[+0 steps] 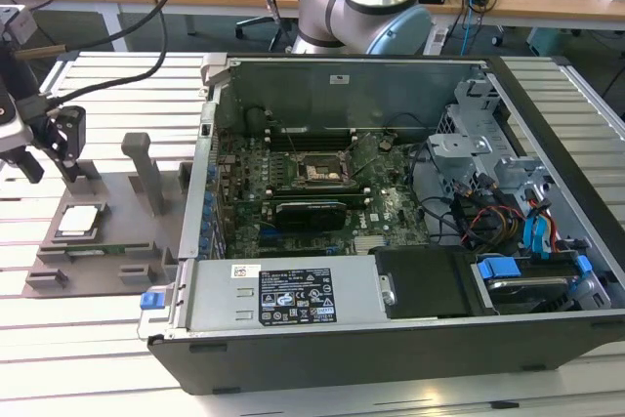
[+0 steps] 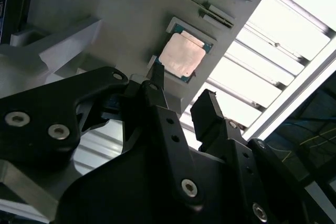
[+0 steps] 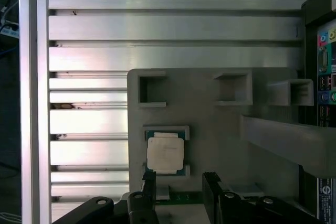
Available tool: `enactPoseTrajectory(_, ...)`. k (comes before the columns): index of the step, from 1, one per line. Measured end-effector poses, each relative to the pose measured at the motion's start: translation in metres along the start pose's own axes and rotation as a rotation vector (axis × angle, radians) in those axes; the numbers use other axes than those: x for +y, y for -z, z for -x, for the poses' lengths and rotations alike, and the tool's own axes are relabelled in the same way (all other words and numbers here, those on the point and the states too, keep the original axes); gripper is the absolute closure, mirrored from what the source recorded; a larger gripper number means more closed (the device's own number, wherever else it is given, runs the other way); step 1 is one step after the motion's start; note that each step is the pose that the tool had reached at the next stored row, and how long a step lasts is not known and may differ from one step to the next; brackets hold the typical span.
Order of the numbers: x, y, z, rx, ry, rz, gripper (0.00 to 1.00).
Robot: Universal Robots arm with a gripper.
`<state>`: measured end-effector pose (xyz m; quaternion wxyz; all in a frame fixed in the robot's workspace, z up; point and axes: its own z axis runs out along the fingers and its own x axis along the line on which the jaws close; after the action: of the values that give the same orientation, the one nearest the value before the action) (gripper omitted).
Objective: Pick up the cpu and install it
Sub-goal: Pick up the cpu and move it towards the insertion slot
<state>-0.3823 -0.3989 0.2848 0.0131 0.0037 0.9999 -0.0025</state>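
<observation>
Two fingers [image 2: 165,119] of the gripper [image 1: 51,165] stand spread, holding nothing. Just beyond their tips the cpu [image 3: 165,153] lies flat in a recess of the grey holder [image 1: 122,231], metal top up, probably so its edges can be pinched. It is square, with no long axis. The computer case [image 1: 391,192] sits well apart.

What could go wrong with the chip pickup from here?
1. The open claw seems off-centre from the chip; one finger could land on its top.
2. The chip sits in a walled pocket of the grey holder; the claw may catch those walls.
</observation>
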Motion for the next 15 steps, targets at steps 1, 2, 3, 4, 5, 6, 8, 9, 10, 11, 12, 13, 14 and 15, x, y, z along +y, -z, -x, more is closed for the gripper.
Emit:
enactPoseTrajectory(1,0.0,-0.0008,0.0,0.0,0.0,0.0,0.52)
enactPoseTrajectory(2,0.0,-0.0016,0.0,0.0001,0.0,-0.0001,0.52)
enactPoseTrajectory(3,0.0,-0.0023,-0.0001,0.0,0.0,-0.0001,0.52)
enactPoseTrajectory(4,0.0,-0.003,-0.0001,0.0,0.0,0.0,0.52)
enactPoseTrajectory(5,0.0,-0.0035,-0.0001,0.0001,0.0,-0.0001,0.52)
enactPoseTrajectory(6,0.0,-0.0042,-0.0001,0.0001,0.0,-0.0001,0.52)
enactPoseTrajectory(8,0.0,-0.0057,-0.0001,0.0,0.0,-0.0001,0.52)
enactPoseTrajectory(9,0.0,-0.0067,-0.0002,0.0,0.0,0.0,0.52)
enactPoseTrajectory(10,0.0,-0.0078,-0.0002,0.0,0.0,0.0,0.52)
enactPoseTrajectory(11,0.0,-0.0084,-0.0002,0.0,0.0,-0.0001,0.52)
enactPoseTrajectory(12,0.0,-0.009,-0.0002,0.0001,0.0,-0.0001,0.52)
enactPoseTrajectory(13,0.0001,-0.0096,-0.0002,0.0,0.0,0.0,0.52)
enactPoseTrajectory(14,0.0001,-0.0106,-0.0003,0.0,0.0,-0.0001,0.52)
enactPoseTrajectory(15,0.0001,-0.0111,-0.0003,0.0001,0.0,0.0,0.52)
